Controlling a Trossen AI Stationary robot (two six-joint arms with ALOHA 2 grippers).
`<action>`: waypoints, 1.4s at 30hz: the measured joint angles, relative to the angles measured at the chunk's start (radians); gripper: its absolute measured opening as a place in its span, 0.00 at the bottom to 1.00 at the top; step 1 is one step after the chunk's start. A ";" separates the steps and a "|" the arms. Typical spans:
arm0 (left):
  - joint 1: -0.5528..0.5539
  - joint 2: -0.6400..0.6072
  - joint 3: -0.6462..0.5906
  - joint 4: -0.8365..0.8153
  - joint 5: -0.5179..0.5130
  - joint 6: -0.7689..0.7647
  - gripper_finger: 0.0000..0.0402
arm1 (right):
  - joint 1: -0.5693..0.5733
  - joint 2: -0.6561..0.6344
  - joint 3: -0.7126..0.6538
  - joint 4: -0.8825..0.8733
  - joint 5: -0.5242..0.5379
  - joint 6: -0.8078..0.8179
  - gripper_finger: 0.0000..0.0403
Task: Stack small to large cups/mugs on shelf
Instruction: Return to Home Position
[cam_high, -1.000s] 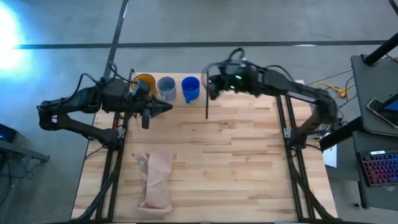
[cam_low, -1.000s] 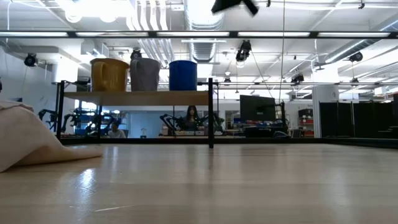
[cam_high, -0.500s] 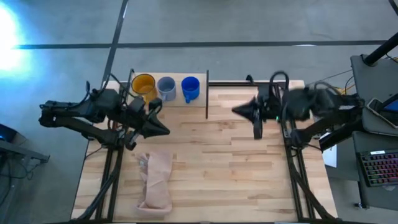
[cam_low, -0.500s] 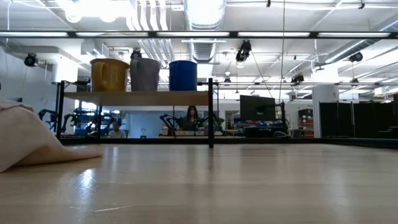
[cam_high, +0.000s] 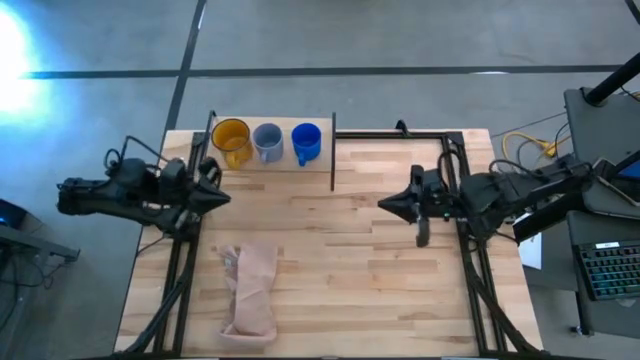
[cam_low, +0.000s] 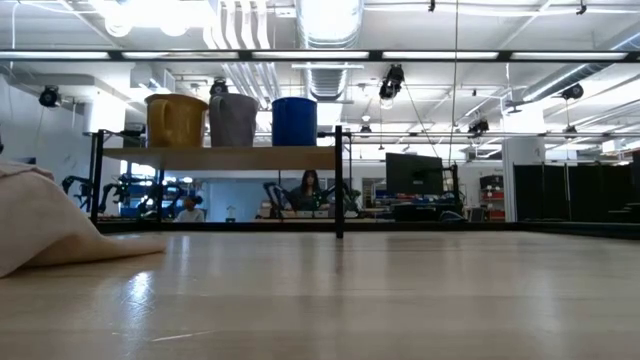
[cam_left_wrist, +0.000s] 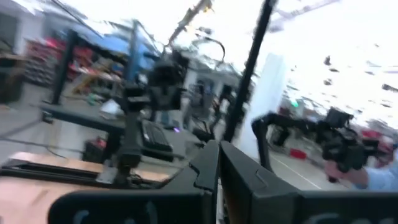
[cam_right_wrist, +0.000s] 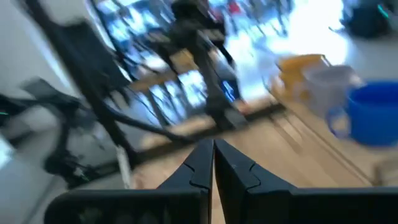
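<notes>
Yellow mug (cam_high: 232, 137), grey-blue mug (cam_high: 267, 140), blue mug (cam_high: 306, 142) upright in a row on the shelf (cam_low: 220, 157). We note left gripper (cam_high: 222, 197) and right gripper (cam_high: 385, 204) clear of it, jaws together.

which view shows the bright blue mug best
The low view: the blue mug stands whole and side-on, upright on the shelf. The high view shows mainly its open mouth from above; the right wrist view cuts it off at the edge; the left wrist view misses it.

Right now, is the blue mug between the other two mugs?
No, the grey mug stands in the middle, the blue mug at one end.
</notes>
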 joint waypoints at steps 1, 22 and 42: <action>0.000 -0.029 -0.026 0.001 -0.025 0.002 0.00 | 0.001 -0.026 -0.054 0.088 -0.021 -0.034 0.02; 0.001 -0.465 -0.450 -0.029 -0.122 -0.009 0.00 | 0.001 -0.292 -0.592 0.446 -0.061 -0.086 0.02; 0.002 -0.466 -0.568 -0.396 -0.153 -0.284 0.00 | -0.057 -0.403 -0.843 0.755 -0.268 -0.252 0.02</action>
